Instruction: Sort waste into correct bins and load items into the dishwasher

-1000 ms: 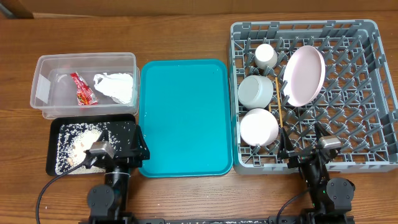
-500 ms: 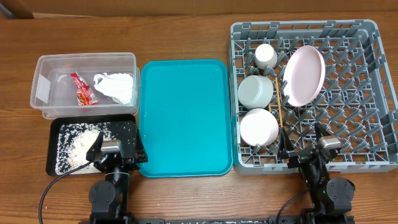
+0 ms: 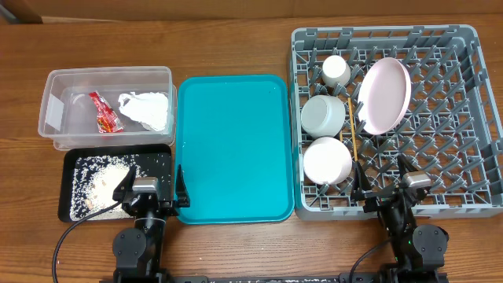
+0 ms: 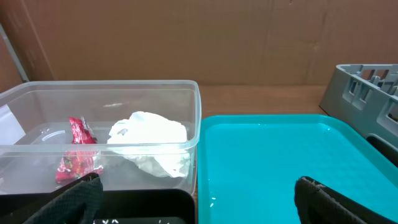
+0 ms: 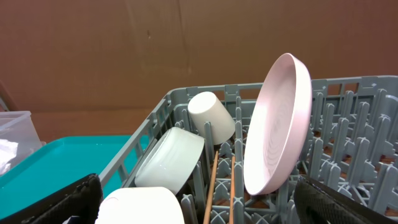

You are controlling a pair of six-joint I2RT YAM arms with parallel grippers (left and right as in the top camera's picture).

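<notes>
The left gripper (image 3: 150, 187) hangs over the black tray (image 3: 66, 207) of rice grains (image 3: 98, 174), the right gripper (image 3: 383, 187) at the grey rack (image 3: 471, 118); both jaws are apart, empty. The red wrapper (image 3: 104, 112) and napkin (image 3: 148, 108) lie in the clear tub (image 3: 53, 81). The plate (image 3: 383, 94), cup (image 3: 336, 71), bowls (image 3: 323, 115) and chopsticks (image 3: 354, 141) sit racked.

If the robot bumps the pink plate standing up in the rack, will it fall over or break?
The pink plate stands on its edge, leaning among the pegs of the rack, so a bump would probably only rock it. It looks hard and smooth, so it is likely stiff and slippery to grip.
</notes>
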